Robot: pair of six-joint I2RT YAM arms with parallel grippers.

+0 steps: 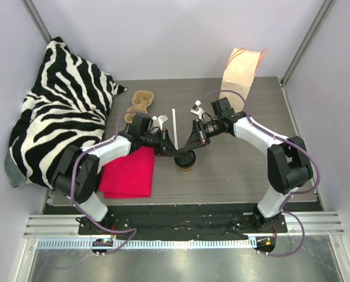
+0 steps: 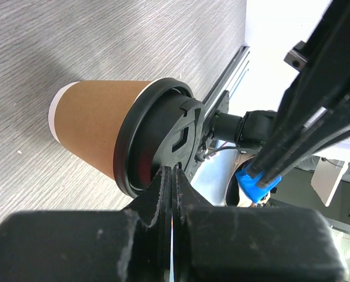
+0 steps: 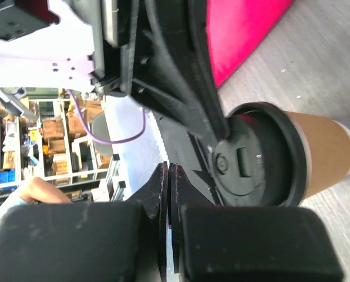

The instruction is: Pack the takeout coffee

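The takeout coffee, a brown paper cup [image 1: 185, 164] with a round black lid [image 1: 185, 157], stands on the table between the arms. It also shows in the left wrist view [image 2: 98, 132] and the right wrist view [image 3: 319, 153]. My left gripper [image 1: 174, 153] is shut and empty, and its tip [image 2: 172, 175] rests against the lid [image 2: 160, 138]. My right gripper [image 1: 191, 150] is shut and empty, and its tip [image 3: 168, 173] is just beside the lid [image 3: 257, 155]. The left fingers [image 3: 181, 88] reach onto the lid's top.
A pink cloth [image 1: 128, 173] lies left of the cup. A zebra pillow [image 1: 63, 111] fills the far left. A tan pulp carrier [image 1: 141, 104] and a white stick [image 1: 175, 126] lie behind the cup. A kraft paper bag [image 1: 241, 73] stands at the back right.
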